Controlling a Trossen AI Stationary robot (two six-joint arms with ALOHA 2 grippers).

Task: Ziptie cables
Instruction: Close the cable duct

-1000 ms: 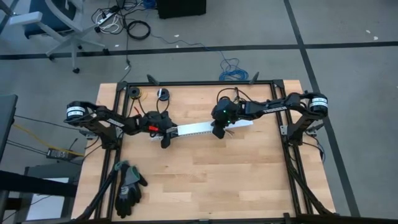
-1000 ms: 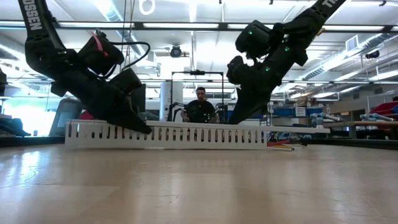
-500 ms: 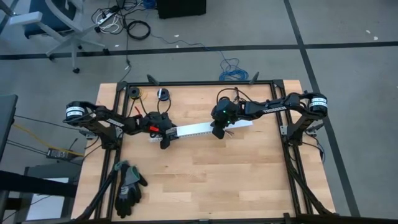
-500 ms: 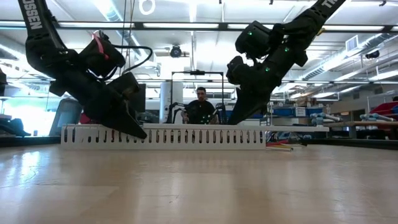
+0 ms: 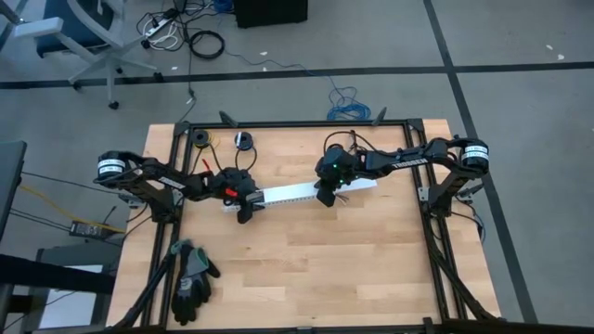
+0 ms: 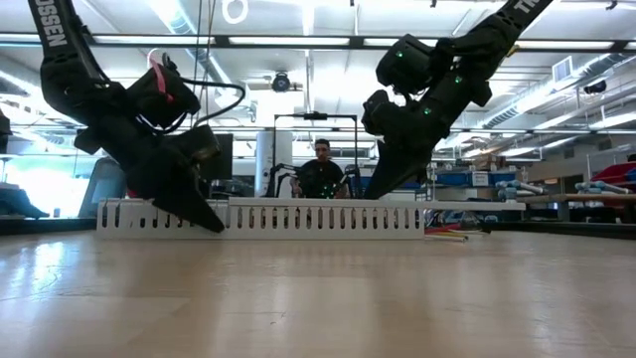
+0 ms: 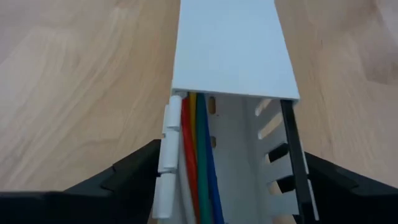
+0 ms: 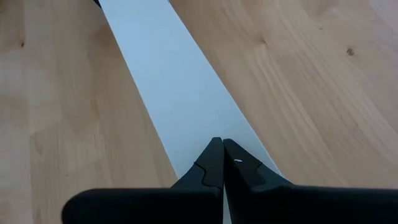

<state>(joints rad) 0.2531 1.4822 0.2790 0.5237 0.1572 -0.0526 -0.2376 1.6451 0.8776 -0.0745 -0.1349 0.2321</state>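
A long white slotted duct [image 5: 292, 193] lies flat on the table with a white cover [image 7: 230, 43] on top. Inside it run the cables [image 7: 196, 162], red, orange, green and blue, beside a thin dark strip [image 7: 292, 149]. Coloured wire ends [image 6: 447, 235] stick out past the duct's right end. My left gripper [image 7: 231, 155] is open at the duct's left end, one finger on each side of it, tips down at the table [image 6: 214, 224]. My right gripper [image 8: 219, 144] is shut over the cover near the duct's right end [image 5: 325, 198]. My left gripper has its fingers [image 7: 134, 174] on either side of the duct's left end, slanting down from the table's left; I cannot tell whether they touch its walls. My right gripper comes slanting down from the right, its shut fingertips [image 8: 214, 152] resting on the top face of the cover [image 8: 186, 99]. The duct lies flat on the table.
A pair of black gloves [image 5: 192, 278] lies at the near left of the table. Two small round things [image 5: 200, 138] [image 5: 242, 141] sit at the far edge. A black frame [image 5: 297, 123] borders the table. A person [image 6: 320, 169] sits in the room beyond.
My left gripper has come down and a little to the left, opened wider and tipped steeper. The duct has slid a little to the left with it, then stayed put. My right gripper has kept still on the cover.
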